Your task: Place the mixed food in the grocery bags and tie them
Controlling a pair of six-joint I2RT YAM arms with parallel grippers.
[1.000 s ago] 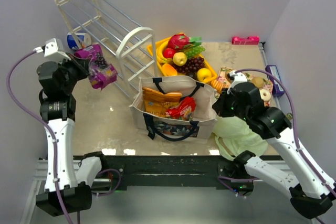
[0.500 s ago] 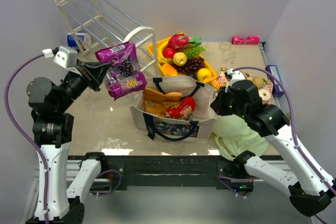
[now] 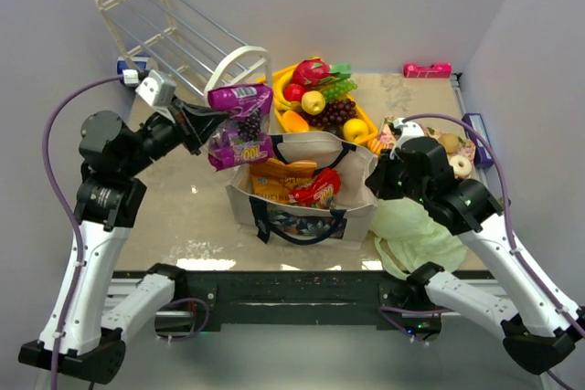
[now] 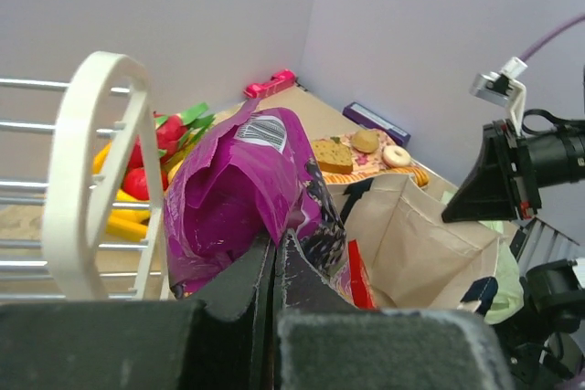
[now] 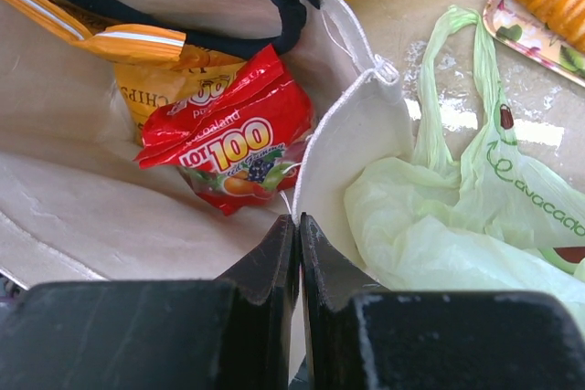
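Note:
My left gripper (image 3: pixel 208 125) (image 4: pixel 274 246) is shut on a purple snack packet (image 3: pixel 239 125) (image 4: pixel 239 191), which hangs in the air over the left rim of the beige tote (image 3: pixel 358 215) (image 4: pixel 422 246). Inside the tote lie an orange chip bag (image 3: pixel 272 176) (image 5: pixel 174 70) and a red packet (image 3: pixel 316 189) (image 5: pixel 228 148). My right gripper (image 3: pixel 375 185) (image 5: pixel 298 218) is shut on the tote's right rim (image 5: pixel 358 139). The pale-green plastic bag (image 3: pixel 417 237) (image 5: pixel 457 226) lies crumpled just right of the tote, under the right arm.
Toy fruits (image 3: pixel 320 102) fill a yellow tray (image 3: pixel 266 88) behind the tote. A white wire rack (image 3: pixel 174 38) lies at the back left, close to my left arm. A plate of pastries (image 3: pixel 450 149) and a pink object (image 3: pixel 427 69) sit at the right and back.
My left arm has swung right with the purple packet, from the far left of the table to above the tote's left rim. The right gripper has kept its hold on the tote's rim.

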